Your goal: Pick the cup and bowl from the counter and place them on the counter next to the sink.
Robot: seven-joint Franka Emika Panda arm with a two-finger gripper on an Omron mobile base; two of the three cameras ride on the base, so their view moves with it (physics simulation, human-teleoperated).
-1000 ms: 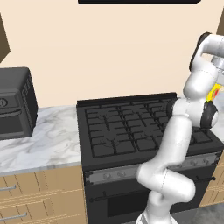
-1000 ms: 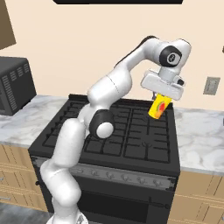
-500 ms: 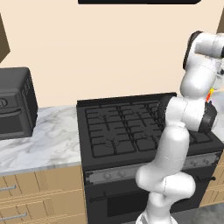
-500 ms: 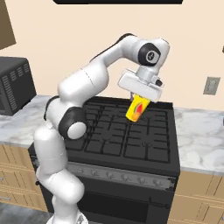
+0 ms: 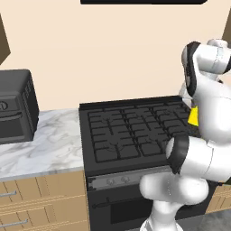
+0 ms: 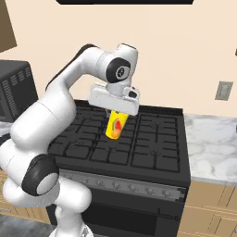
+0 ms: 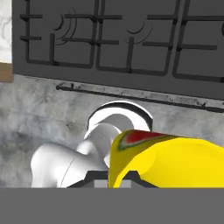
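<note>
My gripper (image 6: 115,119) is shut on the small yellow cup (image 6: 115,127), which hangs tilted in the air over the middle of the black stove (image 6: 139,139). The cup's red-orange mark faces the right base camera. In the left base view only a sliver of the cup (image 5: 193,117) peeks out beside my white arm. Close up in the hand view, the cup (image 7: 170,162) lies between the fingers, with the stove's front edge and the floor beyond it. The bowl and the sink are out of view.
Marble counter (image 5: 45,140) runs left of the stove with a dark microwave (image 5: 16,106) on it. More counter (image 6: 213,139) lies right of the stove, below a wall socket (image 6: 224,90). Wooden cabinets (image 5: 40,198) sit beneath.
The arm has swung left with the cup, from the stove's right rear to over its middle. The grip on the cup has held.
</note>
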